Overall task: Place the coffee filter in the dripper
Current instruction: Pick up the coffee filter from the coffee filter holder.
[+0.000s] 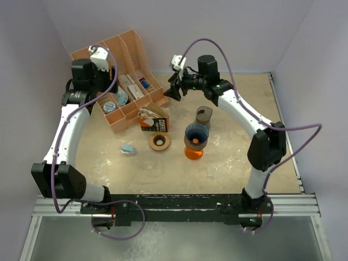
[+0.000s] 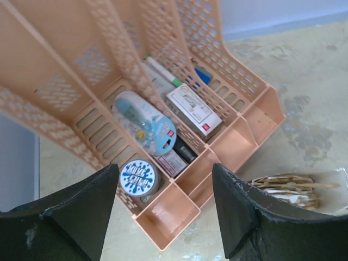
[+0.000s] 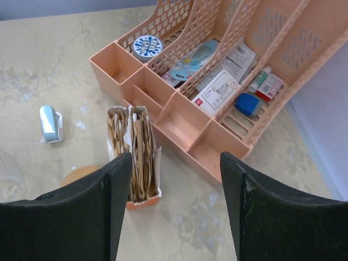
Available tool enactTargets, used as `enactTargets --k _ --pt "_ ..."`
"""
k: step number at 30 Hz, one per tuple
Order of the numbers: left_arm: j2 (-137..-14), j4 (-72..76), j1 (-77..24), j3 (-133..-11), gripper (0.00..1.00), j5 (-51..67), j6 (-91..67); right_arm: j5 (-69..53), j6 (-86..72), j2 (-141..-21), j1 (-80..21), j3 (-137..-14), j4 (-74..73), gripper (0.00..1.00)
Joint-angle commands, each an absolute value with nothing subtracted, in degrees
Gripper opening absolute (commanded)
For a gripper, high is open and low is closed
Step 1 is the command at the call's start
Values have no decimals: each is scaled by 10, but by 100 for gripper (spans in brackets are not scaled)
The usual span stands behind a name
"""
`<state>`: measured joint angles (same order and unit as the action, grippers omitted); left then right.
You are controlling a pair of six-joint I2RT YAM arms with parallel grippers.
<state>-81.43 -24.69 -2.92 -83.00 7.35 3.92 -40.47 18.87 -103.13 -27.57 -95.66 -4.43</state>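
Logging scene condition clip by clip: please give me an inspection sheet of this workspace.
Surface: beige tabletop, scuffed with pale marks.
Job's things: blue ribbed dripper on orange stand, no filter inside; open carton of brown paper filters to its left.
Clutter: peach plastic organiser holding stationery; small light-blue stapler-like object; brown cup; brown disc.
Grippers: left gripper and right gripper open, holding nothing.
Cables: purple cables arch in loose loops.
Surroundings: pale lilac walls.

A peach organizer (image 2: pixel 166 212) holds a round tin (image 2: pixel 138 176); a small blue object (image 1: pixel 128 149) lies nearby.
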Motion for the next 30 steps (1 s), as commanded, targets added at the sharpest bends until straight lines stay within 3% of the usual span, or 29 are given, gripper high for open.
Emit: enactTargets --k 1,13,30 --pt "-779 -202 2 -822 68 44 -26 -411 166 -1080 -305 -1017 -23 67" --pt "-751 -179 7 -790 72 52 -9 -384 188 -1152 -340 -1050 -57 58" --pt "-747 -174 9 -781 72 67 2 -385 192 -1155 -344 -1056 -72 0"
